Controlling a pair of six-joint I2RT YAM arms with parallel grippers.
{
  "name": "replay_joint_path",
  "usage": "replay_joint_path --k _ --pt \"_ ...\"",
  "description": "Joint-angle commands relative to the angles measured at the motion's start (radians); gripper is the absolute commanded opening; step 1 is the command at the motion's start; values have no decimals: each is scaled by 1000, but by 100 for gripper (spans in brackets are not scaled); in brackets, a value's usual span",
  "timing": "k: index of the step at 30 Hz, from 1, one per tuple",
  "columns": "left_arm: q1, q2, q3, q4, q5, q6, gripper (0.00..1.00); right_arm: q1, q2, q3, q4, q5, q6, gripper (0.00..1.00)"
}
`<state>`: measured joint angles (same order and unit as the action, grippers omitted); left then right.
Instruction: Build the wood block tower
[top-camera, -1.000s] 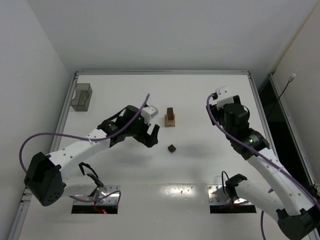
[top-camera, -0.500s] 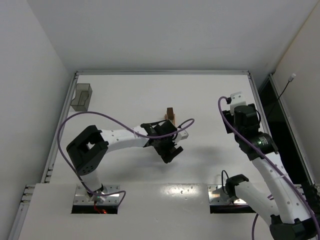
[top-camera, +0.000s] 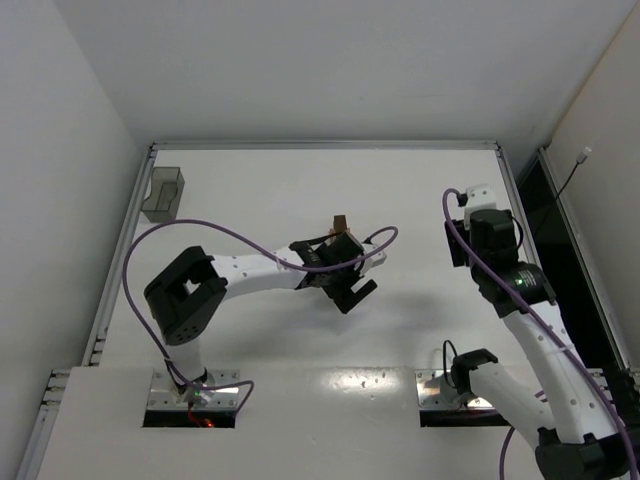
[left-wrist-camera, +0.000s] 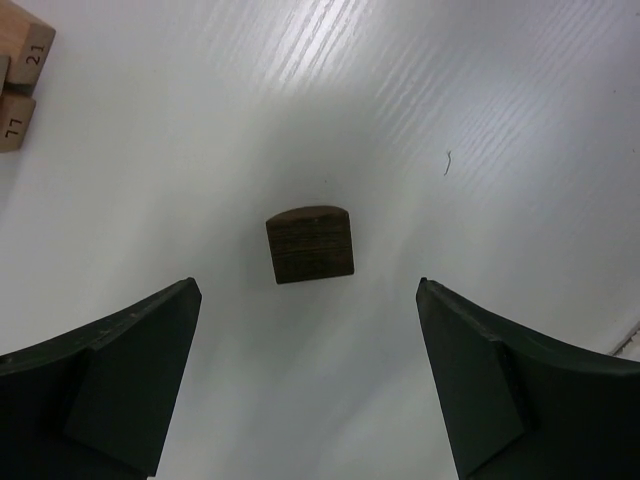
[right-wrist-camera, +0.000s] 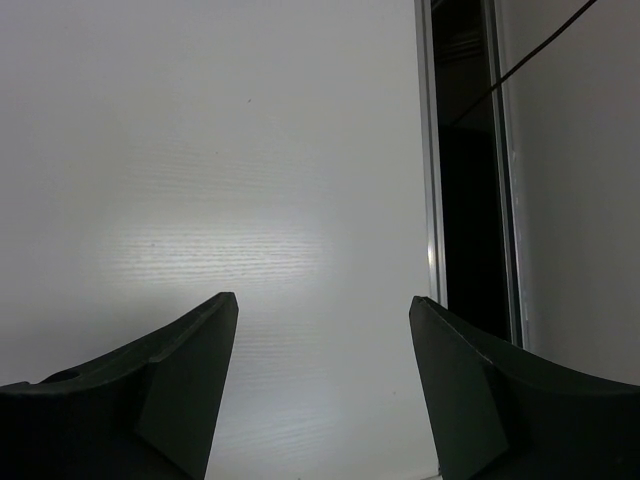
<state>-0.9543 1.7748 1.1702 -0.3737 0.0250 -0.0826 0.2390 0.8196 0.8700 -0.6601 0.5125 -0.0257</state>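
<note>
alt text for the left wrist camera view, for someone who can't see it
A small dark brown block lies on the white table, centred between the open fingers of the left gripper. At the top left corner sit tan blocks numbered 21 and 77.

White table (top-camera: 400, 190), metal rail along edges. Translucent grey bin (top-camera: 163, 194) in far left corner. Wood block tower (top-camera: 341, 221) near middle, tan blocks (left-wrist-camera: 30, 52) numbered 21 and 77 at its foot. Loose dark brown block (left-wrist-camera: 310, 244) flat on surface, near tower, not touching
</note>
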Motion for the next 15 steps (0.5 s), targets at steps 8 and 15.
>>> replay_joint_path --k 8,15 --pt "5 69 62 55 21 -9 78 -24 9 32 25 -19 21 67" --pt "5 116 71 44 21 -9 69 -43 29 41 34 -29 21 67"
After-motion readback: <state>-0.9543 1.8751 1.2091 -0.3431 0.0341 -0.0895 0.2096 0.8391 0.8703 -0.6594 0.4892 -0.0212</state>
